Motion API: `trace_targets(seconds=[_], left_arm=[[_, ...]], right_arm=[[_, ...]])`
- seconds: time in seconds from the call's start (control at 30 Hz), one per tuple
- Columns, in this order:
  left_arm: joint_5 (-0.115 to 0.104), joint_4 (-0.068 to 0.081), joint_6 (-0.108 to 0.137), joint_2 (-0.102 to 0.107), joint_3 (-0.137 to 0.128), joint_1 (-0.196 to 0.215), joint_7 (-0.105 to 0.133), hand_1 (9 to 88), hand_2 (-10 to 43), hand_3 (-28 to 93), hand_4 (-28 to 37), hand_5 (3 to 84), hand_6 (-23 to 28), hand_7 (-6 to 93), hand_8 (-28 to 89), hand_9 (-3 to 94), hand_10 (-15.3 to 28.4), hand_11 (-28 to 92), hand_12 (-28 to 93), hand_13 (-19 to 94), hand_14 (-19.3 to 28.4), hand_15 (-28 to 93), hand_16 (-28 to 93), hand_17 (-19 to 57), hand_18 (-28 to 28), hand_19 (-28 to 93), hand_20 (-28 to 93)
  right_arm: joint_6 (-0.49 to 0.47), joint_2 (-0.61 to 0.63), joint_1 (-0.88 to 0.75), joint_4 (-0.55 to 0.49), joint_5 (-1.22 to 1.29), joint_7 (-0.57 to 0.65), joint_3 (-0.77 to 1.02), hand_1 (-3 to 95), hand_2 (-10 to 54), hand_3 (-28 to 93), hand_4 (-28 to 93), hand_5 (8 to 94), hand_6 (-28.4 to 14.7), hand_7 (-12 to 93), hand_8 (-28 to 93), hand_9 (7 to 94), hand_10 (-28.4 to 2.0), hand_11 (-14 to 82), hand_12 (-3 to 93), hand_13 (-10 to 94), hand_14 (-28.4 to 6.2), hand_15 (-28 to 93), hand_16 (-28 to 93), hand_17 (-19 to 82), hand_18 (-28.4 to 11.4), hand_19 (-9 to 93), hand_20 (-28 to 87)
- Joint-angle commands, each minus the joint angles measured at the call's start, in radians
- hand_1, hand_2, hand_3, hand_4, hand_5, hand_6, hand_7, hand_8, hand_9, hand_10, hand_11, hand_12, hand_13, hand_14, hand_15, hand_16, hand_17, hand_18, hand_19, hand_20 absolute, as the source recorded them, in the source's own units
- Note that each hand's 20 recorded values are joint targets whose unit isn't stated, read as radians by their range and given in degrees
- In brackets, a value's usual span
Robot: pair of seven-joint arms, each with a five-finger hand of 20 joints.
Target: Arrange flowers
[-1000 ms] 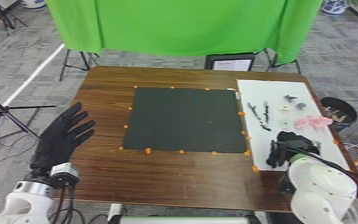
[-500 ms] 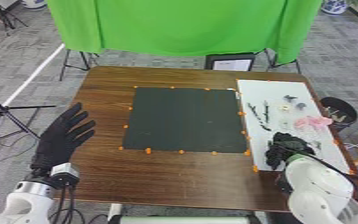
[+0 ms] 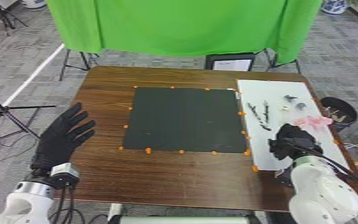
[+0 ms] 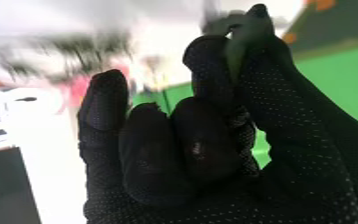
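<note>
- Right hand [image 3: 293, 142] over white mat [image 3: 266, 157], near end; thumb and finger pinch a blurred greenish sprig [image 4: 236, 54], lying roughly along them.
- Pink flowers [image 3: 313, 122] just beyond.
- Dark mat [image 3: 186, 120] to its left, likely destination; right hand nearer.
- Left hand [image 3: 62, 134] relaxed, empty.

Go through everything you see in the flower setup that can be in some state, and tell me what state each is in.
Left robot hand: open, fingers straight
Right robot hand: curled, pinching
Green stem: pinched in the right robot hand
Dark twigs: lying on the white sheet
White sheet: laid flat
Black mat: laid flat
Green cloth: hanging
</note>
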Motion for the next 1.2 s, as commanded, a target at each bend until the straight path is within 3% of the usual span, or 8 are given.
trace_targets(seconds=[0.03,0.2,0.37,0.43,0.5,0.67,0.73,1.2], left_arm=[[-0.003,-0.008,0.0,0.007,-0.007,0.013,-0.002,24.2,-4.7,70,-28.3,26.0,3.9,18.9,-11,22.1,11.5,19,17,18,16.2,32,0,-9.1,21.7,41,10],[-0.002,-0.007,-0.001,0.013,-0.006,0.011,0.0,24.3,-4.7,70,-28.3,26.0,3.9,18.8,-11,22.1,11.5,19,17,18,16.2,32,0,-9.1,21.6,41,10],[-0.002,-0.004,-0.007,0.013,-0.001,0.007,-0.002,24.2,-4.7,70,-28.3,26.0,4.0,18.8,-11,22.1,11.5,19,17,18,16.2,32,0,-9.1,21.7,41,10],[-0.003,-0.004,-0.005,0.013,-0.005,0.012,-0.003,24.2,-4.7,70,-28.3,26.0,4.0,18.8,-11,22.1,11.4,19,17,18,16.2,32,0,-9.1,21.7,41,10],[-0.003,-0.005,-0.005,0.013,-0.006,0.015,-0.003,24.2,-4.7,70,-28.3,26.0,4.0,18.8,-11,22.1,11.4,19,17,18,16.2,32,0,-9.1,21.7,41,10],[-0.002,-0.004,-0.006,0.011,-0.004,0.015,-0.002,24.2,-4.7,71,-28.3,26.0,3.9,18.8,-11,22.1,11.5,19,17,18,16.3,32,0,-9.1,21.6,41,10],[-0.002,-0.006,-0.006,0.009,-0.005,0.016,-0.003,24.2,-4.7,70,-28.3,26.0,3.9,18.8,-11,22.1,11.5,19,17,18,16.3,32,0,-9.1,21.7,41,10],[-0.001,-0.007,-0.002,0.002,-0.009,0.02,-0.002,24.2,-4.7,70,-28.3,25.9,3.8,18.7,-10,22.1,11.4,19,17,18,16.3,32,0,-9.2,21.7,41,10]], right_arm=[[0.043,0.043,0.07,-0.049,0.026,0.007,0.023,34.5,-6.7,92,-9,69.3,-1.2,58,27,80.2,-5.9,77.8,61.8,75,-8.1,92,43,29,-19.4,81,39],[0.016,0.051,0.116,-0.05,0.02,0.032,-0.004,34.3,-7.5,93,-8,69.8,-1.1,58,27,80.9,-5.9,77.5,61.7,76,-8.0,92,42,29,-19.6,81,39],[-0.204,0.024,0.134,-0.06,0.02,0.13,0.008,34.9,-8.2,90,-13,70.6,0.2,57,25,81.1,-6.1,76.2,62.2,76,-8.4,92,43,30,-20.0,82,39],[-0.234,0.017,0.124,-0.063,0.068,0.14,0.024,26.8,-9.3,84,-25,77.0,0.1,41,6,82.0,-6.8,74.4,63.3,77,-9.0,91,43,30,-20.8,83,38],[-0.305,0.013,0.126,-0.065,0.07,0.164,0.023,22.8,-9.5,71,-28,80.0,-0.1,31,-8,83.0,-6.9,73.9,63.9,78,-9.4,92,43,31,-21.6,83,37],[-0.353,-0.001,0.113,-0.065,0.119,0.168,0.022,34.3,-9.5,22,-21,81.4,-0.7,24,-9,83.6,-7.4,73.2,64.6,78,-9.9,92,43,31,-22.3,84,36],[-0.387,-0.007,0.114,-0.064,0.139,0.179,0.015,34.4,-9.5,16,-17,81.5,-0.8,23,-9,83.7,-7.5,73.0,64.5,78,-10.2,92,44,31,-22.5,85,36],[-0.456,-0.025,0.076,-0.049,0.154,0.202,-0.001,32.4,-9.5,10,-13,81.3,-1.0,22,-8,83.4,-8.2,71.9,63.9,78,-10.7,91,44,30,-23.0,84,36]])
